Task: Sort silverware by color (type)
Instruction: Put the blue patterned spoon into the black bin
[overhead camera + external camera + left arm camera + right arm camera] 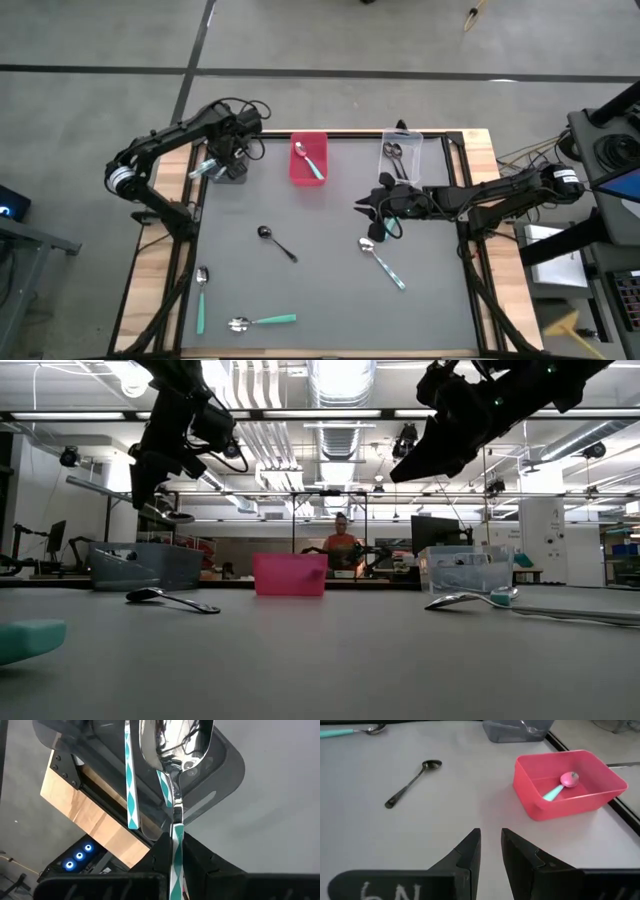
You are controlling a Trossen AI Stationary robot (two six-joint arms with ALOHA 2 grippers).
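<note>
While your left gripper (222,160) hangs over the grey bin (232,175) at the table's far left corner, it is clamped tight on the handle of a patterned spoon (172,780), the one with the pale handle and teal diamond print, bowl hanging down toward the bin. The left wrist view shows a second patterned handle (131,780) standing in that bin already, so you look to be at the right compartment. Get this drop clean: line the bowl up inside the bin walls, not over the rim or the wooden table edge just beside it, go lower before you let go, and part the fingers without swinging, so the spoon slides down next to its mate rather than tipping out.

Your right gripper (372,207) waits over the middle of the table, near the clear bin (402,152); its fingers (465,852) stand a narrow gap apart with nothing between them. Keep it there, well apart from the left arm.

Plenty left to sort, by the look of it. The pink bin (308,172) holds one teal-handled spoon (562,786), and the clear bin holds dark spoons. On the open mat lie a black spoon (277,243) near the centre, a patterned spoon (381,261) just in front of the right gripper, and two teal-handled ones (262,321) at the near left. That spoon by the right gripper seems the natural next pick, bound for the grey bin.
</note>
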